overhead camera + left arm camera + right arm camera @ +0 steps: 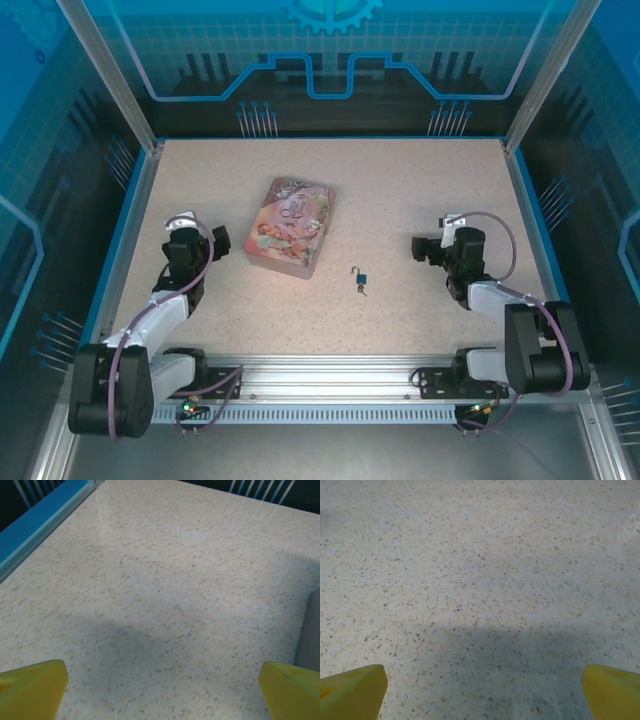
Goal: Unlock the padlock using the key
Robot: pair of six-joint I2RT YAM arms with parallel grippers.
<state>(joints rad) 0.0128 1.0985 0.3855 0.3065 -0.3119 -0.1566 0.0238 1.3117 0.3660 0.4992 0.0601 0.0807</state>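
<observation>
The tiny blue-teal padlock (359, 277) lies on the speckled table near the middle, its thin shackle pointing away from me. The small dull-metal key (362, 290) lies right at the padlock's near side; whether it sits in the keyhole is too small to tell. My right gripper (421, 248) hovers to the right of the padlock, apart from it, and is open. Its yellow fingertips (352, 690) stand wide over bare table. My left gripper (219, 241) is open at the left, with its yellow fingertips (32, 687) spread and nothing between them.
A pink decorated tin box (291, 226) lies between the left gripper and the padlock; its grey edge (310, 630) shows at the right of the left wrist view. Blue rails (125, 240) and aluminium posts border the table.
</observation>
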